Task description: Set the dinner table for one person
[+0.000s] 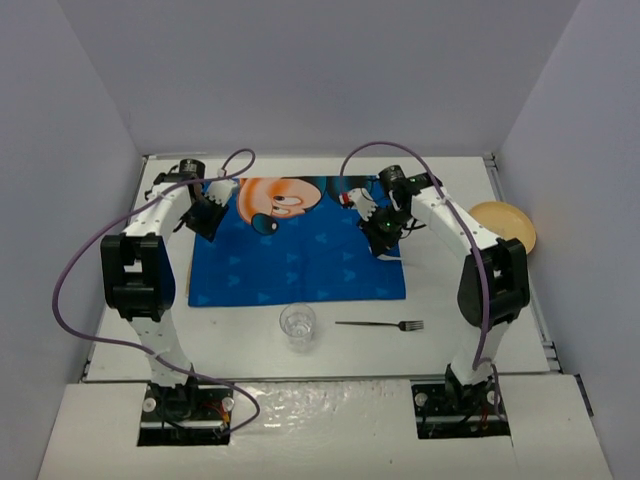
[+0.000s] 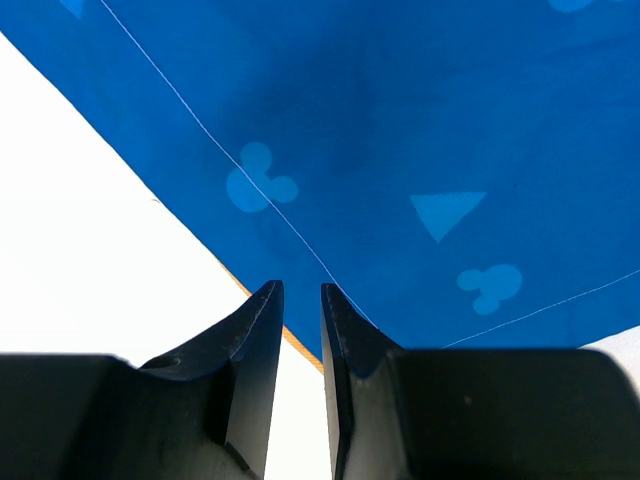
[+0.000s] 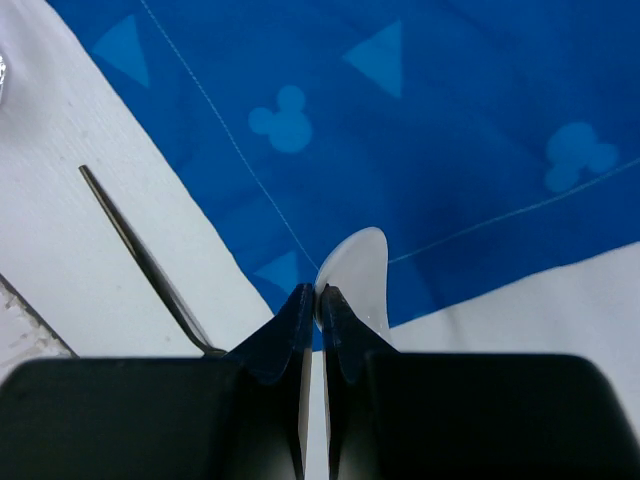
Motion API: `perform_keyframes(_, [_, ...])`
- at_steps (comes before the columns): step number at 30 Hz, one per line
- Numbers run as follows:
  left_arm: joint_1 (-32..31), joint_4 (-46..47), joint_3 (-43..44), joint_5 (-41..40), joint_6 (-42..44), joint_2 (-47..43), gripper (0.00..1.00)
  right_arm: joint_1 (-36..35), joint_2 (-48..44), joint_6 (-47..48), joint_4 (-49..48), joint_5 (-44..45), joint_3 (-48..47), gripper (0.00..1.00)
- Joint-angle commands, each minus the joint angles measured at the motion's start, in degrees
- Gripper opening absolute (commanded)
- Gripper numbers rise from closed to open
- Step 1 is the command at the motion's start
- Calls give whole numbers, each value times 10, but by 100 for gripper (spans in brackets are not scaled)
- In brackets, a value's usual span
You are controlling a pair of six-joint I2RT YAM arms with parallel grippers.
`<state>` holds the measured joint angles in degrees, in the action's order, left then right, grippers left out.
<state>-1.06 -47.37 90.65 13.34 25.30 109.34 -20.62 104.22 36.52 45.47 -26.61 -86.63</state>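
Observation:
The white dinner table (image 1: 480,330) carries a blue cartoon-mouse placemat (image 1: 300,260) at its middle. My left gripper (image 1: 205,222) hovers over the mat's left edge (image 2: 250,290); its jaws (image 2: 300,288) stand a narrow gap apart with nothing between them. My right gripper (image 1: 385,240) is above the mat's near right corner (image 3: 450,150). Its jaws (image 3: 318,290) are pressed together on a small pale rounded piece (image 3: 360,265). That piece is not a curled bit of the mat, but I cannot tell whether it is a spoon bowl.
A clear glass (image 1: 298,327) stands on the table just in front of the mat. A fork (image 1: 385,324) lies to its right and also shows in the right wrist view (image 3: 140,250). A yellow plate (image 1: 505,225) sits at the far right edge.

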Motion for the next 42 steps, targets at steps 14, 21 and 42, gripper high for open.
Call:
perform_keyframes(14, [-3, 6, -9, 0, 19, -43, 19, -163, -14, 77, 123, 42, 149, 0])
perform_keyframes(21, [-3, 12, -31, -7, 28, -53, 19, -168, 27, 106, 127, 36, 189, 53])
perform_keyframes(42, [-3, 14, -33, -7, 40, -59, 19, -34, -111, -9, 12, 278, 35, 66])
